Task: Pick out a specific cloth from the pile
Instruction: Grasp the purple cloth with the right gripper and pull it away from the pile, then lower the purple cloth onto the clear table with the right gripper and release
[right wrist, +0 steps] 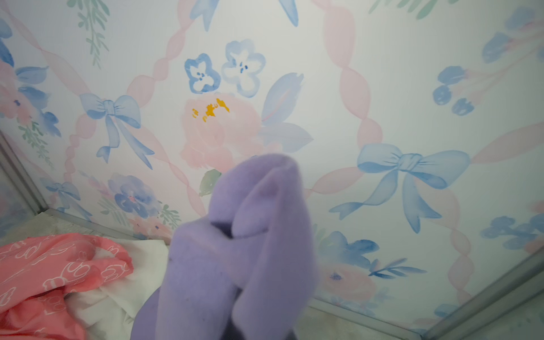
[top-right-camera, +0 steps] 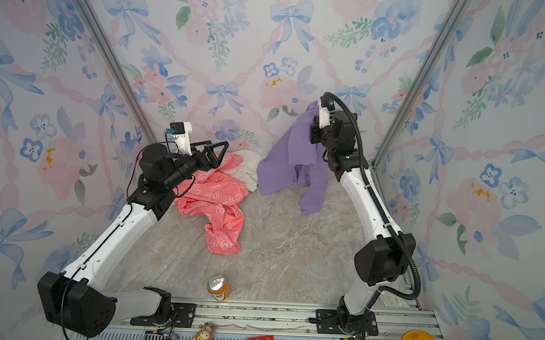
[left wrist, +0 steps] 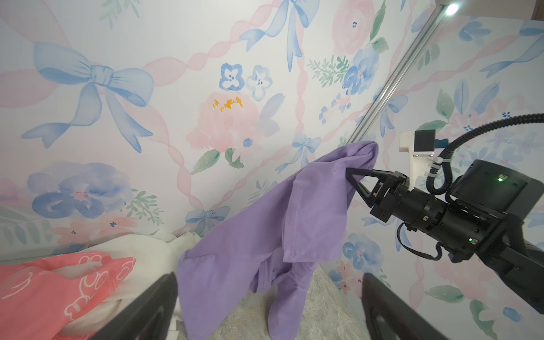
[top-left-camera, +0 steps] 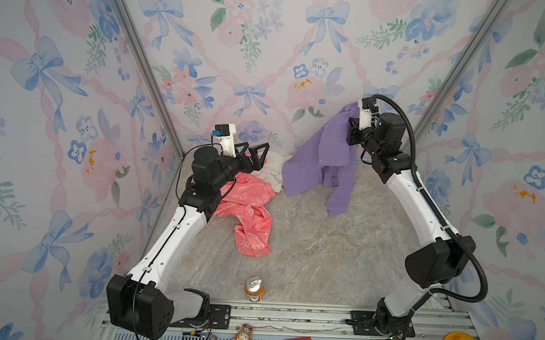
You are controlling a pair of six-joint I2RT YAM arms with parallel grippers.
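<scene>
In both top views there are two arms and three cloths. The right gripper [top-left-camera: 352, 125] is raised at the far right, clenched on the top of the purple cloth [top-left-camera: 316, 160], which hangs from it with its lower folds and one sleeve trailing onto the table [top-left-camera: 309, 242]. The left gripper [top-left-camera: 255, 154] stands released, jaws wide apart and holding nothing, above the far-left pile [top-left-camera: 257, 189]; two cloths make up that pile, one pink cloth [top-left-camera: 250, 214] printed with white outlines and one white cloth [top-left-camera: 272, 170] behind it, near the far wall. The purple cloth's left edge lies just beside the white one. One can [top-left-camera: 254, 288] stands upright at the near edge of the table, well apart from the cloths. The same layout shows in a top view from the neighbouring eye: purple cloth [top-right-camera: 292, 152], pile [top-right-camera: 223, 190], can [top-right-camera: 217, 286]. In the left wrist view, two dark fingers [left wrist: 147, 312] frame the bottom, spread wide, with the purple cloth [left wrist: 259, 244] between and beyond them; the right gripper [left wrist: 351, 176] pinches its upper edge. The pink cloth [left wrist: 53, 288] and white cloth [left wrist: 138, 250] lie to one side. In the right wrist view, bunched purple cloth [right wrist: 244, 253] fills the middle and hides the jaws; pink [right wrist: 53, 270] and white [right wrist: 132, 282] cloths lie beyond.
</scene>
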